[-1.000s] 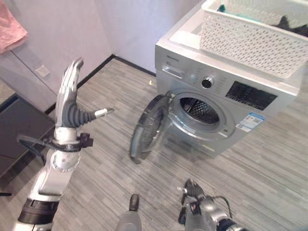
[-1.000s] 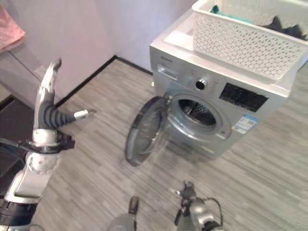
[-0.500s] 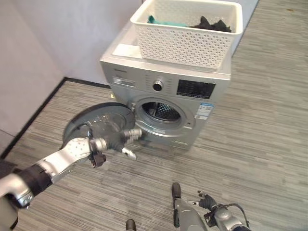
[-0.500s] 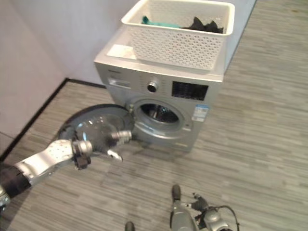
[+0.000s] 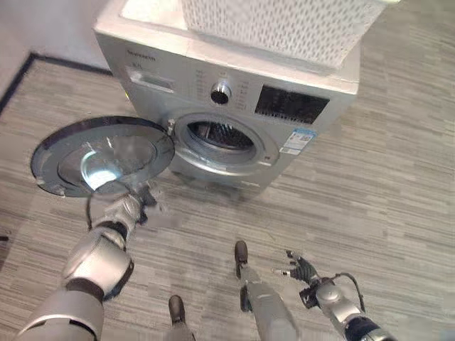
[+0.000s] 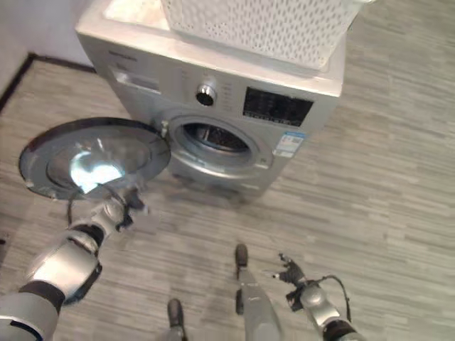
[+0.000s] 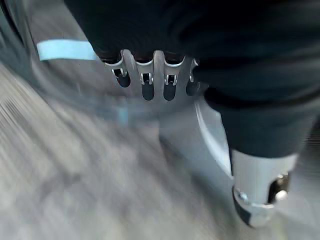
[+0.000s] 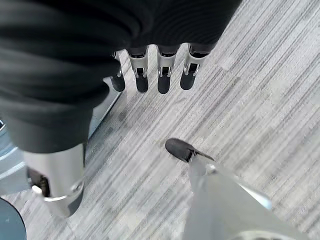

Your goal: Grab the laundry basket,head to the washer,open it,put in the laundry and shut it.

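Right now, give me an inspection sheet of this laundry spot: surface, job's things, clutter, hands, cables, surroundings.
Surface: grey striped plank floor, bare around the machine.
Job's things: washer with its door swung fully open, drum mouth exposed; white laundry basket sits on top of the washer.
Clutter: nothing seen.
Hands: left hand low by the door's lower edge, fingers relaxed, holding nothing; right hand low over the floor, fingers straight, empty.
Cables: a black cable loops at each of my wrists.
Surroundings: dark baseboard along the wall left of the washer.
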### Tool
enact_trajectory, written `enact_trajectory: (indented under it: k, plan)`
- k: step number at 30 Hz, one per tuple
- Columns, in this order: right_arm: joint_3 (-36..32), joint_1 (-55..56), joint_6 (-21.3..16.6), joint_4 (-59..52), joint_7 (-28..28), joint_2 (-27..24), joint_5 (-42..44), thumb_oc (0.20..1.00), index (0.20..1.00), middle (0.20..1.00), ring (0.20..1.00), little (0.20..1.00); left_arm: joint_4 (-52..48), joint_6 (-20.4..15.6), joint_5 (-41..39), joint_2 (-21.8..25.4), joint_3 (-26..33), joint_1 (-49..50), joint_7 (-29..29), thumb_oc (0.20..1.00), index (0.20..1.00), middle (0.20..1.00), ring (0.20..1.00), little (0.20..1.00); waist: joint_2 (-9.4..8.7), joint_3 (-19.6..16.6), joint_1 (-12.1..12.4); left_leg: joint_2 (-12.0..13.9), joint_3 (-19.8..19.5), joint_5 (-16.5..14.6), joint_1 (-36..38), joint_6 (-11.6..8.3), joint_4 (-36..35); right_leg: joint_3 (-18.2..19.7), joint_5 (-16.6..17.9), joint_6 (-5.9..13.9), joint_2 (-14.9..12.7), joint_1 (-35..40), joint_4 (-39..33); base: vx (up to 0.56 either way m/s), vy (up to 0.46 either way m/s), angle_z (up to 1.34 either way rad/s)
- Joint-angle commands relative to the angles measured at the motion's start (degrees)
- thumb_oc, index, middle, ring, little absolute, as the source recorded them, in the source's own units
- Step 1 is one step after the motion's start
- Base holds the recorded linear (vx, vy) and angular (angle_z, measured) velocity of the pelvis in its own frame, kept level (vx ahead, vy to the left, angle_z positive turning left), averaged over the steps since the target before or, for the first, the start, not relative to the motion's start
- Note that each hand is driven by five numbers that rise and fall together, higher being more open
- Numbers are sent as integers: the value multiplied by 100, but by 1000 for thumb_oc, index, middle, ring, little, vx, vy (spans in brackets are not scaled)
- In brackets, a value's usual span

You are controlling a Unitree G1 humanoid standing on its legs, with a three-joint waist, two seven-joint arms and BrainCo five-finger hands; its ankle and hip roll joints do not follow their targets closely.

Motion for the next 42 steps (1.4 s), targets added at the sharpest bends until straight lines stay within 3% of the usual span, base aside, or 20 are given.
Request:
enact_trajectory:
  k: [1,3,10,16,23,29,30,35,38,39,40,41,42]
  plan:
    - [-170,38,-231,-255,-265,-37,235,1000,1000,1000,1000,1000,15,154,-317,705,180,-443,792,1000,1000,1000,1000,1000,-145,168,-52,-95,-84,-182,66,322,129,357,-307,826,-395,-245,91,11,-33,0]
    - [-228,137,-199,-401,-351,-97,333,1000,1000,1000,1000,1000,39,171,-1078,921,635,-632,1079,1000,1000,1000,1000,1000,-175,196,-84,-50,-81,-119,-34,285,30,311,-279,831,-360,-318,18,18,-34,2]
    - [-199,210,-194,-375,-426,-134,376,1000,1000,1000,1000,1000,-26,101,-1574,1073,756,-822,1321,1000,1000,1000,1000,1000,-186,232,-79,7,-117,-70,-226,235,25,222,-265,821,-344,-413,-36,1,-32,7]
    - [-216,263,-137,-180,-395,-120,403,1000,1000,1000,1000,1000,29,50,-2184,1070,1040,-620,1142,1000,1000,1000,1000,1000,-181,144,-24,46,-69,-103,-183,211,25,197,-278,823,-308,-358,-72,1,-5,0]
    - [-413,447,-110,-140,-401,-184,336,1000,1000,1000,1000,1000,-321,-24,-1877,842,1047,10,1102,1000,1000,1000,1000,1000,-142,17,17,30,38,-199,84,218,25,257,-327,804,-322,-162,-48,13,4,-3]
    - [-757,765,-46,133,-285,-286,209,1000,1000,1000,1000,1000,-1449,-313,-1323,328,905,1519,905,1000,1000,1000,1000,1000,-70,-199,96,95,107,-354,401,252,301,476,-560,711,-238,168,62,76,-29,-4]
    - [-962,873,13,295,-250,-298,148,1000,1000,1000,1000,1000,-2215,-381,-1285,56,1001,2330,763,1000,1000,1000,1000,1000,-30,-280,180,178,77,-281,495,237,473,502,-679,634,-160,369,85,108,-71,-5]
    - [-1291,967,85,712,-184,-300,70,1000,1000,1000,1000,1000,-3425,-516,-1253,-428,1192,3808,465,1000,1000,1000,1000,1000,71,-401,343,416,-86,112,615,175,828,514,-948,459,69,763,95,98,-94,-4]
    - [-1391,914,145,1019,-153,-217,43,1000,1000,1000,1000,1000,-3585,-519,-1590,-858,1488,4684,272,1000,1000,1000,1000,1000,65,-491,504,617,-204,437,734,168,1079,465,-1196,293,312,1075,156,136,-156,10]
    - [-1393,875,176,1185,-155,-157,46,1000,1000,1000,1000,1000,-3614,-497,-1732,-1064,1528,5075,199,1000,1000,1000,1000,1000,24,-511,591,707,-306,728,750,200,1327,455,-1321,195,471,1268,203,119,-136,11]
    - [-1392,873,176,1185,-155,-154,46,1000,1000,1000,1000,1000,-3615,-496,-1732,-1061,1530,5075,199,1000,1000,1000,1000,1000,10,-523,581,692,-313,749,733,201,1315,452,-1312,195,456,1253,200,82,-153,10]
    - [-1361,849,180,1192,-170,-131,31,1000,1000,1000,1000,1000,-3600,-482,-1760,-1141,1527,5200,189,1000,1000,1000,1000,1000,-38,-507,630,714,-447,932,613,225,1631,457,-1362,137,514,1331,223,27,-184,8]
    - [-1303,786,179,1197,-243,-79,48,1000,1000,1000,1000,1000,-3508,-433,-1816,-1289,1455,5324,230,1000,1000,1000,1000,1000,-143,-432,733,692,-819,1230,233,307,2380,465,-1467,11,578,1477,292,37,-219,17]
